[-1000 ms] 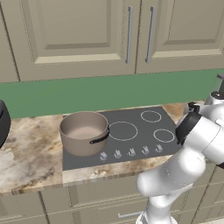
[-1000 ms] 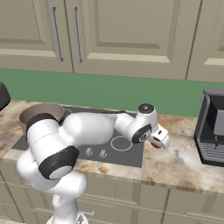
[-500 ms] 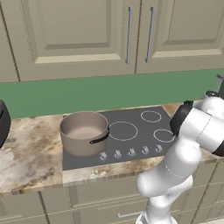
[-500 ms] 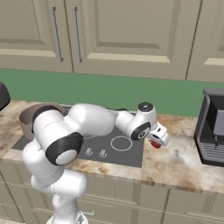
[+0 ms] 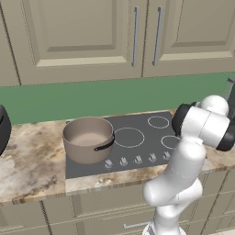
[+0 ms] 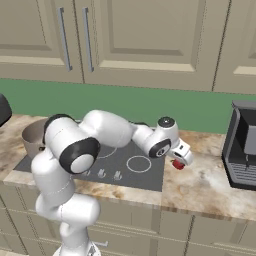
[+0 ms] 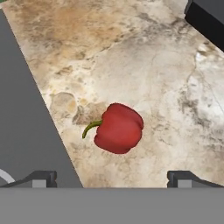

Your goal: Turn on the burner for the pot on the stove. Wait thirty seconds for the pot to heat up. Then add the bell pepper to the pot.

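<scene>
The red bell pepper (image 7: 118, 128) lies on the marble counter just right of the stove (image 7: 22, 109). My gripper (image 7: 112, 179) hovers over it, open, with its two dark fingertips (image 7: 41, 178) set wide on either side and nothing between them. From the right base view, the gripper (image 6: 181, 160) hangs right above the bell pepper (image 6: 177, 165) beside the stove (image 6: 147, 172). The taupe pot (image 5: 88, 139) with its black handle stands on the front left ring of the stove (image 5: 142, 133). The pot (image 6: 34, 136) is partly hidden behind my arm.
A row of small silver knobs (image 5: 137, 159) runs along the stove's front edge. A black appliance (image 6: 242, 150) stands on the counter right of the pepper, its corner (image 7: 208, 17) close by. Upper cabinets (image 5: 92, 32) hang over a green backsplash.
The arm's shoulder and elbow links have swung round, while the hand has stayed over the bell pepper. The jaws remain open. Pot and pepper have not moved.
</scene>
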Motion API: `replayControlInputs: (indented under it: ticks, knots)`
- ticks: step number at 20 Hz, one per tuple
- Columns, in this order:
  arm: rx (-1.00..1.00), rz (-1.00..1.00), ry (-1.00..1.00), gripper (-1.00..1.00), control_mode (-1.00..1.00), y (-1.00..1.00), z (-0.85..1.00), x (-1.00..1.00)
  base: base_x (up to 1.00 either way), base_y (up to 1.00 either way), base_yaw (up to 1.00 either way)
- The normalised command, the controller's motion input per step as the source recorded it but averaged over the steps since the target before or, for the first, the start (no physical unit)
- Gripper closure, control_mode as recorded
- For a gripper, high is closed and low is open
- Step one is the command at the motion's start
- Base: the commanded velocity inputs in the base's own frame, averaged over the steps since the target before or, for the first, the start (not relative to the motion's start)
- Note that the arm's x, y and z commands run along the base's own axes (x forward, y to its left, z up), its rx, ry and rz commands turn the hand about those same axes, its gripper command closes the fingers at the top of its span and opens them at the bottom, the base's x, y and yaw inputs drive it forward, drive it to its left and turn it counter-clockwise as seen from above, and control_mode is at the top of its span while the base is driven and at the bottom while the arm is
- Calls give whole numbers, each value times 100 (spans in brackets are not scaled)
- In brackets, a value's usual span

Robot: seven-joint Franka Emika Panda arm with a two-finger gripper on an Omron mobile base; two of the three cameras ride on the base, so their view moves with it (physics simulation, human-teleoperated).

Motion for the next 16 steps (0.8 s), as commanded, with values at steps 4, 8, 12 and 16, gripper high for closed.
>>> replayControlInputs:
  ticks: [4,8,12,16]
  knots:
    - [0,2,0,-100,-100,-14,-9,19,0,0,0]
    - [0,4,0,-100,-100,-38,-13,1,0,0,0]
    - [0,2,0,-100,-100,-27,-14,6,0,0,0]
    - [0,0,0,-100,-100,-1,-11,21,0,0,0]
